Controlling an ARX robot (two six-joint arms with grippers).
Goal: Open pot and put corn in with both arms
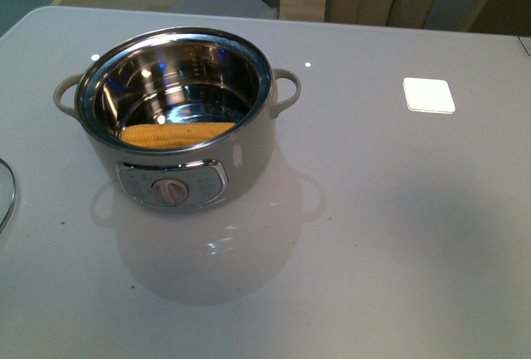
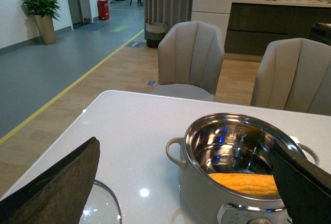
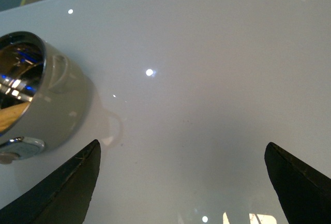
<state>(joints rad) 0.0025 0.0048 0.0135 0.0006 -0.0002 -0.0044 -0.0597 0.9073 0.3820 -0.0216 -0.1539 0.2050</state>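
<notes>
Right under your front camera, the glossy white table (image 1: 398, 235) throws back a soft reflection of the large round cream-white electric pot (image 1: 249, 156) that stands on it, left of centre. You've got the pot open: no lid on it, shiny steel inner bowl fully exposed, loop handles out to either side, silver front panel with its beige dial (image 1: 170, 191) facing you. And there's your husked yellow corn cob (image 1: 174, 133), lying flat on the bottom of the bowl against the near wall, lengthwise across the pot.

At the far left edge of the front view, you catch a curved sliver of a clear glass lid with a metal rim (image 1: 7, 193), resting on the table apart from the pot. A bright white square patch (image 1: 429, 94) sits on the tabletop, well off to the right of the pot.

Neither arm shows in your front view. Over on your left wrist camera, the left gripper (image 2: 186, 182) has its dark fingers spread wide with nothing between them, looking across at the pot, the corn inside it, and the lid's rim down by one finger. On your right wrist camera, the right gripper (image 3: 181, 182) is likewise parted wide and empty, above bare table, with the pot beside it at the frame edge.

Beyond the table, you can see two beige upholstered chairs (image 2: 190, 58) and a wood floor
</notes>
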